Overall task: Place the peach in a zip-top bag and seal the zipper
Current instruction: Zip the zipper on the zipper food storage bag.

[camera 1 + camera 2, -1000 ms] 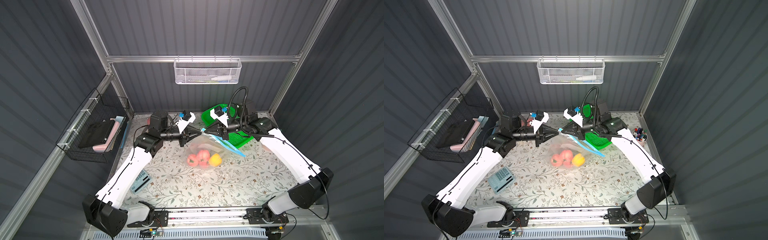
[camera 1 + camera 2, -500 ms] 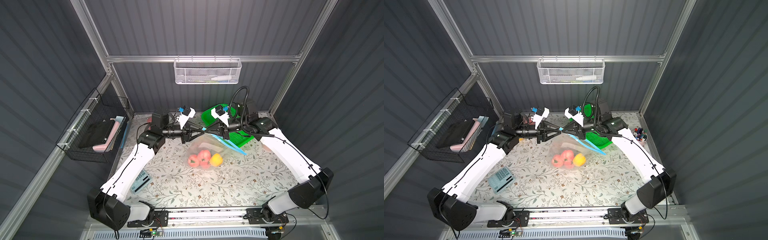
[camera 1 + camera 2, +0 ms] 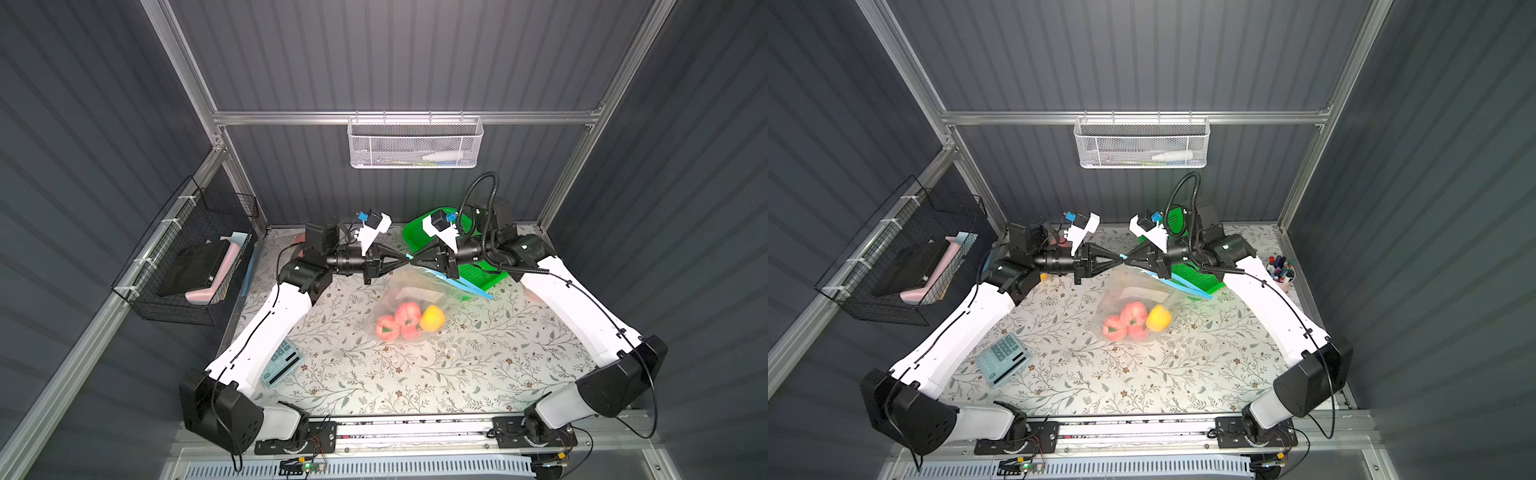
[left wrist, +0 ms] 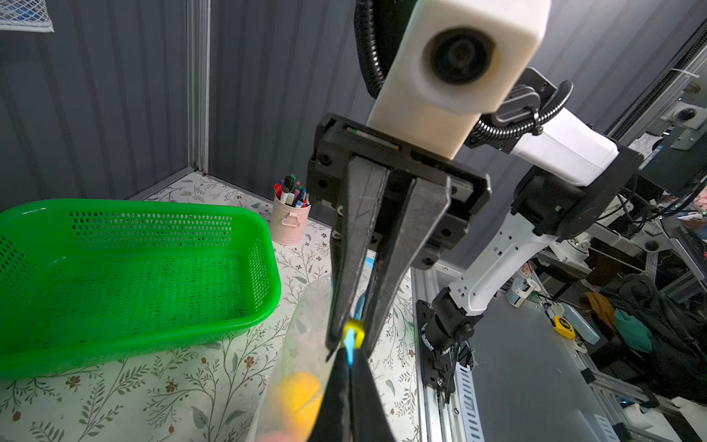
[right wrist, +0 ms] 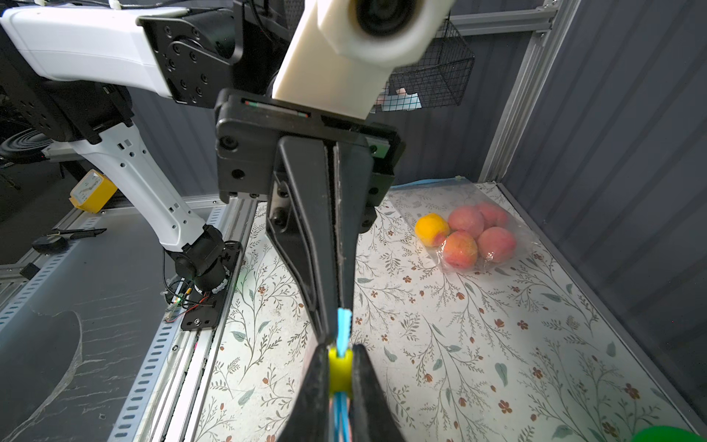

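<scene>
Left pincer clamps the zipper end mid-frame, right pincer pinches the slider: peaches bagged, sealing in hand, next likely needing a straight slider pull.

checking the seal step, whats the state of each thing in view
left gripper: shut on the end of the zipper strip
right gripper: shut on the yellow slider
zip-top bag: top held up between the grippers, seal unclear
peaches: inside the zip-top bag, with a yellow fruit
second bag: lying on the table, more peaches inside
green basket: upright, nothing visible inside
pen cup: upright, full of pens
</scene>
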Robot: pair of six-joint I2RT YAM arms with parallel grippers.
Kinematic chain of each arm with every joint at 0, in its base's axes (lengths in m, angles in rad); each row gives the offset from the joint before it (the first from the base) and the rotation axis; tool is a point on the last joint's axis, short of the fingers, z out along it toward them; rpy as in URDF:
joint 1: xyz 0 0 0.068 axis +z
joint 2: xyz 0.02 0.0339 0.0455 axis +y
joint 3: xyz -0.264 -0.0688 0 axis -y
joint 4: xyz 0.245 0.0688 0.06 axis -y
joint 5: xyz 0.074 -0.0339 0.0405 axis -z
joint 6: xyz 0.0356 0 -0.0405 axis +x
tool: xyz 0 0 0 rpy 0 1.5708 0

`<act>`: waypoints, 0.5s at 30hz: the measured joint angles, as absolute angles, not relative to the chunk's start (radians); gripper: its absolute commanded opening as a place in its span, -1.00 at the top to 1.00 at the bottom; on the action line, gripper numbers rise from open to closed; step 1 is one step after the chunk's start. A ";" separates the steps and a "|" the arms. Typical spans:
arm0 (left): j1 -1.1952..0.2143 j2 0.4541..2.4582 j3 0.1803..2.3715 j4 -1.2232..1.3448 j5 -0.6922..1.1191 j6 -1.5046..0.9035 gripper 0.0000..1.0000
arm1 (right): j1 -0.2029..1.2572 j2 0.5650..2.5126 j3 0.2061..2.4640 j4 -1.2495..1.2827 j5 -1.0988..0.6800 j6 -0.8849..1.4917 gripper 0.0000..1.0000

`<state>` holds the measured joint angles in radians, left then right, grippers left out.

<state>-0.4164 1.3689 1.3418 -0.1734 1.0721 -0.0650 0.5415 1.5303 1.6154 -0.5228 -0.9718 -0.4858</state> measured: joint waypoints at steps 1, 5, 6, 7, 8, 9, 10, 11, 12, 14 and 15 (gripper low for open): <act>-0.416 1.369 1.342 -0.173 1.072 -0.063 1.00 | 0.542 1.530 1.615 -0.524 -0.969 -0.485 0.45; -0.416 1.366 1.340 -0.169 1.072 -0.051 1.00 | 0.542 1.530 1.615 -0.524 -0.959 -0.472 0.29; -0.416 1.364 1.340 -0.169 1.071 -0.044 1.00 | 0.542 1.530 1.615 -0.524 -0.957 -0.468 0.34; -0.416 1.364 1.340 -0.169 1.071 -0.040 1.00 | 0.542 1.530 1.615 -0.524 -0.956 -0.468 0.37; -0.416 1.362 1.340 -0.169 1.071 -0.036 1.00 | 0.542 1.530 1.615 -0.524 -0.956 -0.465 0.41; -0.416 1.360 1.340 -0.169 1.071 -0.033 1.00 | 0.542 1.530 1.615 -0.524 -0.956 -0.464 0.47; -0.416 1.358 1.340 -0.170 1.069 -0.027 1.00 | 0.542 1.530 1.615 -0.524 -0.956 -0.461 0.52; -0.416 1.356 1.340 -0.171 1.067 -0.023 1.00 | 0.542 1.530 1.615 -0.525 -0.957 -0.460 0.60; -0.416 1.353 1.340 -0.171 1.062 -0.018 1.00 | 0.542 1.530 1.615 -0.525 -0.957 -0.465 0.67; -0.416 1.350 1.340 -0.175 1.051 -0.012 1.00 | 0.543 1.530 1.615 -0.527 -0.962 -0.466 0.71; -0.416 1.349 1.340 -0.176 1.047 -0.010 1.00 | 0.544 1.530 1.615 -0.527 -0.963 -0.466 0.72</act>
<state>-0.4160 1.3487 1.3396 -0.1761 1.0473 -0.0097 0.5438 1.5303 1.6154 -0.5266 -0.9630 -0.4664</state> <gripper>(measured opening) 0.052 0.152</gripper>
